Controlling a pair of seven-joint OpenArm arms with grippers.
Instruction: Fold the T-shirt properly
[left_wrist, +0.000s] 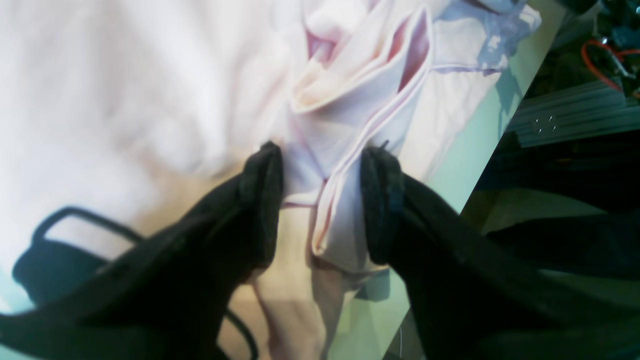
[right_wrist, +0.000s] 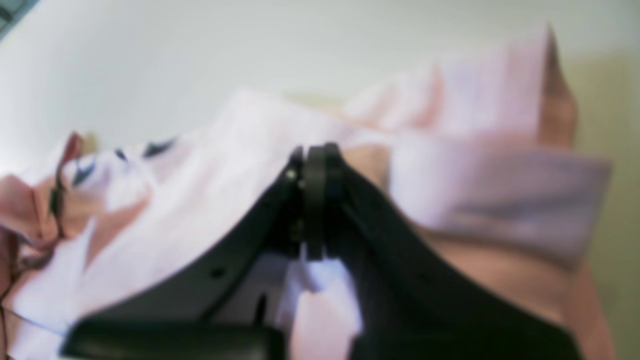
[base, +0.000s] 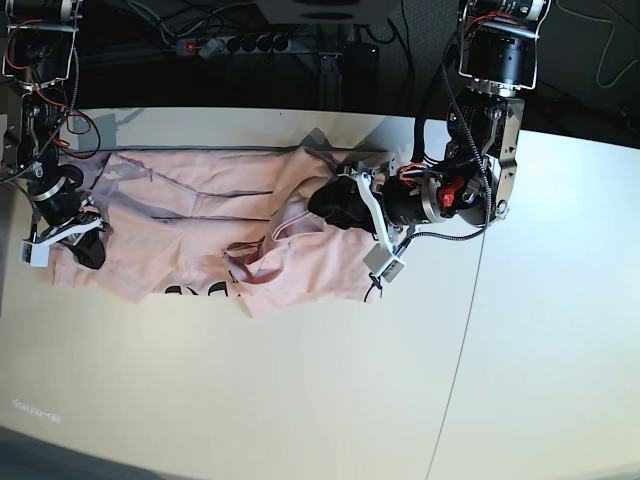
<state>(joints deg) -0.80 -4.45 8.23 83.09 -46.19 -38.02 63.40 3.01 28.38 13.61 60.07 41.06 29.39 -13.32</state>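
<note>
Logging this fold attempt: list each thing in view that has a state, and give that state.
Pale pink cotton T-shirt: spread across the table, crumpled, part folded, black lettering showing at its near edge.
Left gripper: open, jaws straddling a bunched fold.
Right gripper: shut on the T-shirt's edge.
White table: T-shirt lying on it.
</note>
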